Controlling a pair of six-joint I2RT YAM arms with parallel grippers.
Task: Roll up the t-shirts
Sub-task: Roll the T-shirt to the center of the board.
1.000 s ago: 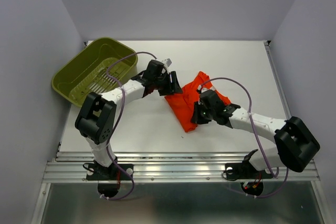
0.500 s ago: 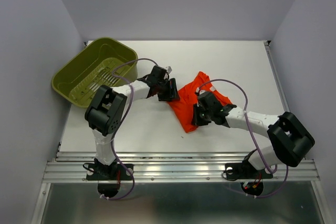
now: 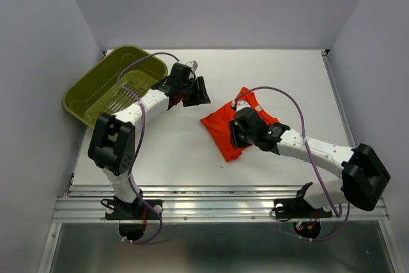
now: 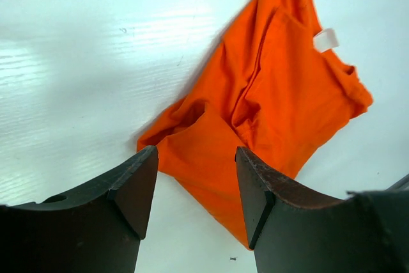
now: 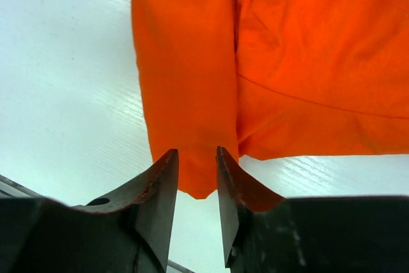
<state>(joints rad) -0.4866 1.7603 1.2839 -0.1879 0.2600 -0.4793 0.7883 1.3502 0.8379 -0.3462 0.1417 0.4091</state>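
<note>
A bright orange-red, soft, wrinkly cloth t-shirt (image 3: 219, 127) lies bunched and folded on the flat white table (image 3: 287, 71), close to the table's centre and a little toward 3 o'clock. One pointed corner of the bundle aims at 6 o'clock, toward the arm bases. A small white label (image 4: 324, 39) shows on the cloth in the left wrist view.

The olive-green slotted plastic basket (image 3: 89, 91) sits at the table's 10 o'clock corner, tilted, well apart from the t-shirt.

The left gripper (image 3: 195, 94) hangs at about 10 o'clock from the t-shirt, between it and the basket, clear of the cloth. Its two black fingers (image 4: 131, 190) are spread wide with nothing between them; the t-shirt lies on the table beyond them.

The right gripper (image 5: 196, 155) reaches in from 4 o'clock and sits over the t-shirt's 6 o'clock part. Its fingers are parted by a narrow gap, and the folded corner of the cloth shows through that gap, lying flat on the table. Whether the fingertips touch the cloth cannot be told.
</note>
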